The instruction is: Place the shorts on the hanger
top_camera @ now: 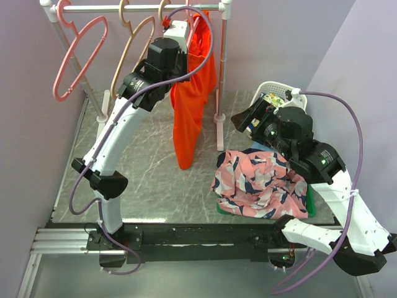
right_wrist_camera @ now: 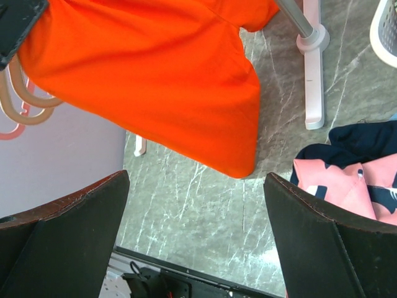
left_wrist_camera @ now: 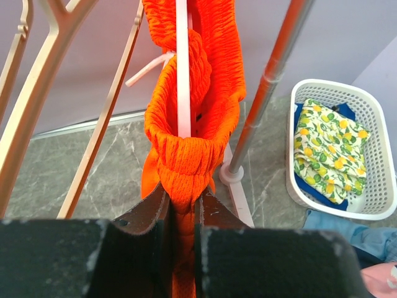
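Note:
The orange-red shorts hang from the rack's right end and reach down near the tabletop. In the left wrist view, the waistband is bunched around the thin pale pink bar of the hanger. A white drawstring sticks out to the left. My left gripper is shut on the bunched waistband, high up by the rail. My right gripper is open and empty. It sits above the table to the right of the shorts, near the basket.
A second pink hanger and two tan hangers hang on the rail's left part. The rack's right post stands beside the shorts. A white basket holds a yellow-green floral cloth. The pink, navy and white garment lies front right.

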You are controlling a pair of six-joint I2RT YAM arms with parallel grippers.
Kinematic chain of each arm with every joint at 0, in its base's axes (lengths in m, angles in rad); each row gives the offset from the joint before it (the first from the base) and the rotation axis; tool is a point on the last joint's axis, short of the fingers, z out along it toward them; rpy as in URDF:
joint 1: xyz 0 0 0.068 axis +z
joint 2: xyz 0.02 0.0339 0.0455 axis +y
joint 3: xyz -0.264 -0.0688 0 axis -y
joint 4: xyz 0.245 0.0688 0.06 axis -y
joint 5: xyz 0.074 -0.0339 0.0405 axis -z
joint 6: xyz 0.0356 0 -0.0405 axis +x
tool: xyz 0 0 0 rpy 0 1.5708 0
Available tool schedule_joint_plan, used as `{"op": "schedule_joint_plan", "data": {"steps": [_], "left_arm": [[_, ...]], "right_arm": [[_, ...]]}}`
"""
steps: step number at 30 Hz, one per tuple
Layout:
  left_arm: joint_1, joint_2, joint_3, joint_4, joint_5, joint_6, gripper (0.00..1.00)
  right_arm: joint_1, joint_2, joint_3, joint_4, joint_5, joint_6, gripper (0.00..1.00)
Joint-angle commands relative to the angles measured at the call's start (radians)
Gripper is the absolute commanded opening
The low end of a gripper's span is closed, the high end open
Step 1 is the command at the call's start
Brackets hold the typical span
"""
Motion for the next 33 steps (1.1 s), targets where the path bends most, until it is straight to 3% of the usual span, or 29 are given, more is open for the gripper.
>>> {"op": "schedule_joint_plan", "data": {"steps": [1,9,12,13,15,16,18,22,25,29,33], "left_arm": [[0.017,-0.003,0.050,0.137,0.033,-0.025,0.01],[0.030,-0.014,0.012,0.140,0.099,-0.036,0.02],[0.030,-0.064,-0.045,0.165,0.114,-0.038,0.24],[0.030,-0.078,-0.055,0.176,0.114,-0.036,0.40],[0.029,-0.114,-0.063,0.174,0.119,-0.036,0.64],[0.030,-0.126,-0.063,0.171,0.128,-0.036,0.83],[0.029,-0.175,-0.075,0.168,0.142,-0.041,0.97],[0.015,-0.290,-0.133,0.139,0.142,-0.065,0.96],[-0.034,-0.434,-0.311,0.151,0.128,-0.090,0.96],[-0.230,-0.655,-0.684,0.214,-0.046,-0.137,0.96],[-0.342,-0.811,-0.997,0.291,-0.067,-0.238,0.96]], "right_arm": [[0.011,-0.016,0.002,0.011,0.023,0.006,0.96],[0.025,-0.014,-0.004,0.015,0.034,0.009,0.96],[0.025,-0.019,-0.007,0.016,0.037,0.005,0.96],[0.025,-0.021,-0.009,0.016,0.037,0.003,0.96],[0.025,-0.022,-0.008,0.018,0.036,0.001,0.96],[0.027,-0.024,-0.007,0.021,0.033,-0.005,0.96],[0.027,-0.027,-0.014,0.028,0.036,-0.006,0.96],[0.027,-0.043,-0.033,0.042,0.043,-0.022,0.98],[0.028,-0.079,-0.085,0.065,0.109,-0.008,1.00],[0.028,-0.174,-0.228,0.204,0.145,-0.029,1.00],[0.028,-0.228,-0.296,0.240,0.114,-0.061,1.00]]}}
